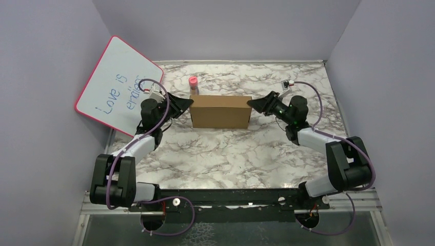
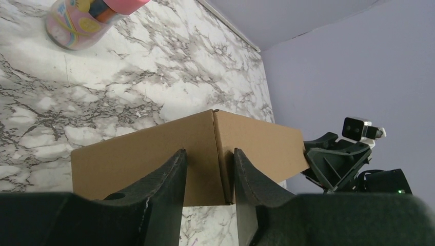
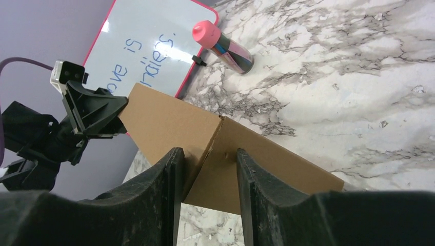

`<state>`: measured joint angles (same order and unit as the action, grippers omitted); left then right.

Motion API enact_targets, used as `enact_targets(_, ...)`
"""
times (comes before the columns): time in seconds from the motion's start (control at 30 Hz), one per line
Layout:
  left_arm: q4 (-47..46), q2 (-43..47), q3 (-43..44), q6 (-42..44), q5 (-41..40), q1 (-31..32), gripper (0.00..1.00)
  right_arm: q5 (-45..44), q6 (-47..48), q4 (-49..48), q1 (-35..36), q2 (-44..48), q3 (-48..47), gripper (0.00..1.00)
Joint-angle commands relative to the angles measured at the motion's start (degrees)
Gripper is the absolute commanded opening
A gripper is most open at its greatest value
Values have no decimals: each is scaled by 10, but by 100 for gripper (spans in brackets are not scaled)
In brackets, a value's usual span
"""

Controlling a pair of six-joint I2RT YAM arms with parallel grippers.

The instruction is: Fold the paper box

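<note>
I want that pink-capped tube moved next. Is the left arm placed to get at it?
Not yet: the tube stands just beyond the left gripper, behind the paper box, and that gripper has its jaws around the box.

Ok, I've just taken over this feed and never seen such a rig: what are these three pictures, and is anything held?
Two black robot arms are bolted at the near edge of a marble-patterned table. The wide picture comes from a fixed camera above and behind them. The other two come from a camera on each wrist, so the dark prongs at the bottom belong to that arm itself. In the middle stands the paper box, brown cardboard, looking closed up. The left gripper is at its left end, the right gripper at its right end, each with jaws parted around a corner. Whether they squeeze it I cannot tell. Behind the box stands a pink-capped tube; a pink-framed whiteboard leans at the left.
</note>
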<state>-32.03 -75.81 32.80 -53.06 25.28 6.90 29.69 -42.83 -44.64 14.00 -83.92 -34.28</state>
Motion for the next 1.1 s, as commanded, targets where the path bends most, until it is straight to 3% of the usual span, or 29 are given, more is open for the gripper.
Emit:
enact_targets(0.0, 83, -64, -61, -16, 64, 9, 11, 21, 56, 155, 6, -59, 2, 34)
enact_targets(0.17, 29, -84, -85, -56, 78, 9, 0, 15, 54, 166, 2, -65, -12, 33)
enact_targets(0.43, -51, -88, -124, -130, 86, 9, 0, 43, 35, 154, -20, -51, 9, 33)
enact_targets(0.83, -65, -69, -96, -139, 112, -1, 6, 71, 17, 177, -21, -35, -34, 34)
enact_targets(1.07, -64, -65, -92, -125, 109, -2, 7, 94, -7, 175, -24, -20, -56, 46)
